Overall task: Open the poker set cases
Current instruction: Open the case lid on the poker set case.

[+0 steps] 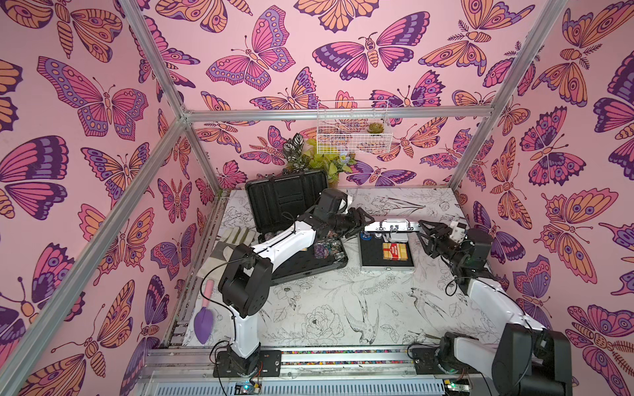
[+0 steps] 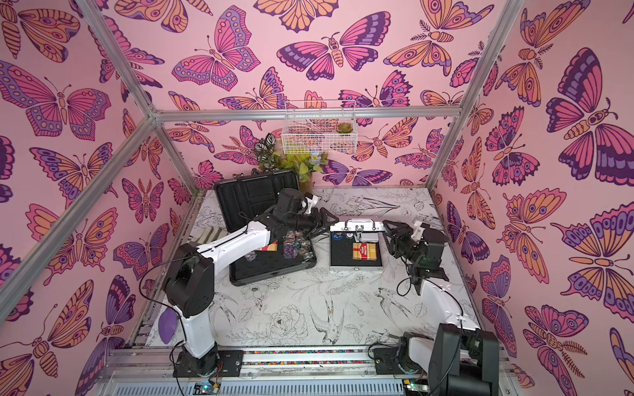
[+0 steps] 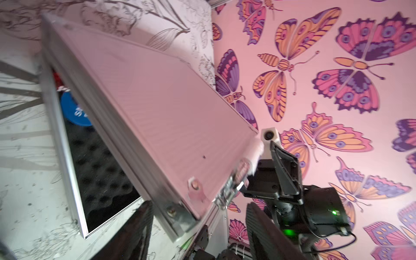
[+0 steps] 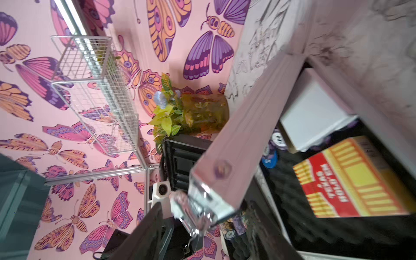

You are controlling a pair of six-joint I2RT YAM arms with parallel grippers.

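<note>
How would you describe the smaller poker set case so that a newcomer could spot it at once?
On the bird-printed tabletop, look right of the big black plastic case with its lid standing open. The small aluminium case lies there, lid partly raised. Only it has a silvery metal frame; a red-and-yellow card box lies inside.

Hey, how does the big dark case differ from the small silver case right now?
The big dark case is larger and black; the small silver case is metal. The dark case's lid stands fully open on its own; the silver case's lid is only partly raised, the left gripper and right gripper clamping its ends. Both have black insides holding chips and a red-and-yellow card box.
</note>
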